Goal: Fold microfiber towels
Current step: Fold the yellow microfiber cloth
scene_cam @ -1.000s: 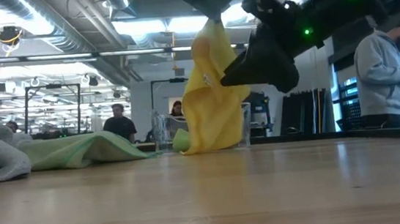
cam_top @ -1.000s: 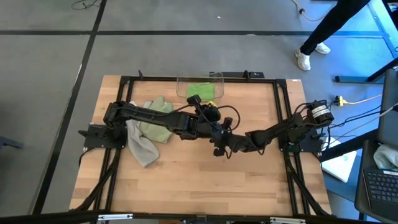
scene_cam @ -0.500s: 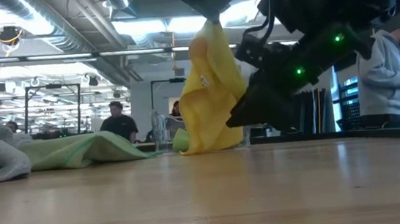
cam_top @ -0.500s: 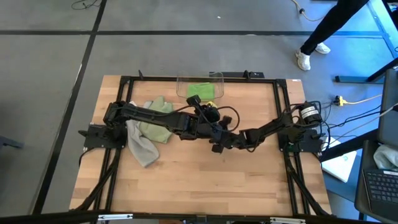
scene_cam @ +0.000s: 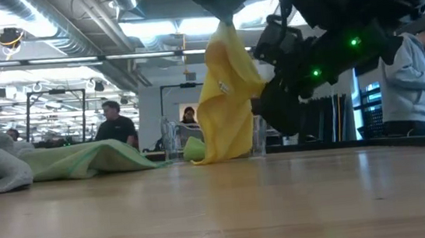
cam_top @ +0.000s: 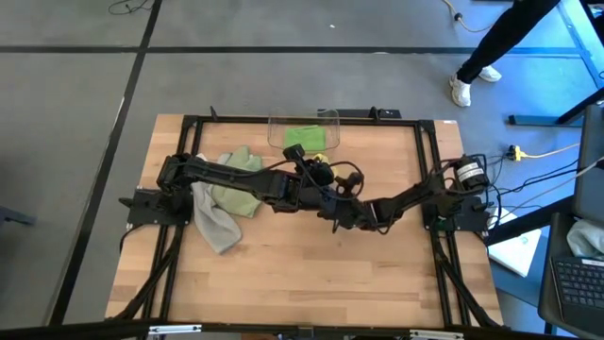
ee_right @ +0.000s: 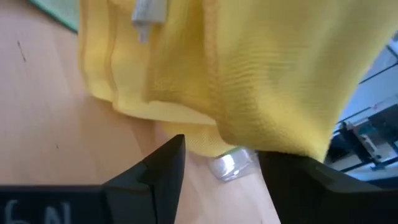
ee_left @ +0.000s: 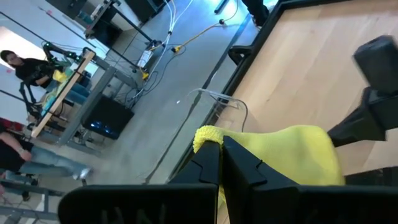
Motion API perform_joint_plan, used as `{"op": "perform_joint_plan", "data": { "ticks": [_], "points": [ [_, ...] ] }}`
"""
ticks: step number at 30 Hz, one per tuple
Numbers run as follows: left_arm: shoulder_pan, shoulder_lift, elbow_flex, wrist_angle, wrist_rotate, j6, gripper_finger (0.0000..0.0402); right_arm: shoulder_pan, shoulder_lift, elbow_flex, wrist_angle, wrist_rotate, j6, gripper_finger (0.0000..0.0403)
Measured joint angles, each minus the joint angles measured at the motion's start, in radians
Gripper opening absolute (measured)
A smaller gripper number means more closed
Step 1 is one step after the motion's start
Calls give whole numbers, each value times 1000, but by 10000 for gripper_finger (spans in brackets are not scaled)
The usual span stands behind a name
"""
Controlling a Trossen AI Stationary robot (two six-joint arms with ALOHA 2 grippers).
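A yellow towel [scene_cam: 226, 102] hangs from my left gripper [ee_left: 221, 152], which is shut on it above the table's middle [cam_top: 326, 196]. The towel's lower end [scene_cam: 214, 156] rests on the table. My right gripper [ee_right: 221, 165] is open next to the towel's lower part, one finger on either side of its hanging edge; it also shows in the low view [scene_cam: 274, 105]. A pale sage green towel [cam_top: 236, 184] and a grey towel [cam_top: 215, 225] lie bunched at the table's left. A bright green towel [cam_top: 307, 137] lies in the clear bin. My left gripper pinches a bunched top part of the yellow towel [ee_left: 208, 134] between its two fingers, coming from above. The towel hangs below the fingers in slack folds, with its lower end on the table. My right gripper: I cannot tell whether its fingers touch the towel.
The clear plastic bin [cam_top: 302, 118] stands at the table's far edge, behind the hanging towel [scene_cam: 260, 130]. The two bunched towels take up the left side. Bare wood lies along the near half [cam_top: 311, 274]. People stand in the room beyond the table.
My right gripper has come down and turned beside the hanging yellow towel, closing in on its lower part. My left gripper has kept still, and the towel still hangs from it with its lower end on the table.
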Motion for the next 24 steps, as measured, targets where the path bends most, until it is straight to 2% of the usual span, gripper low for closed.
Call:
{"op": "perform_joint_plan", "data": {
  "ticks": [8, 24],
  "points": [
    [0, 0, 0, -17, 0, 1, 0, 53, 0, 0, 105, 74, -144, 204],
    [1, 0, 0, -42, 0, -7, 0, 142, -38, 0, 237, 101, -374, 204]
  ]
}}
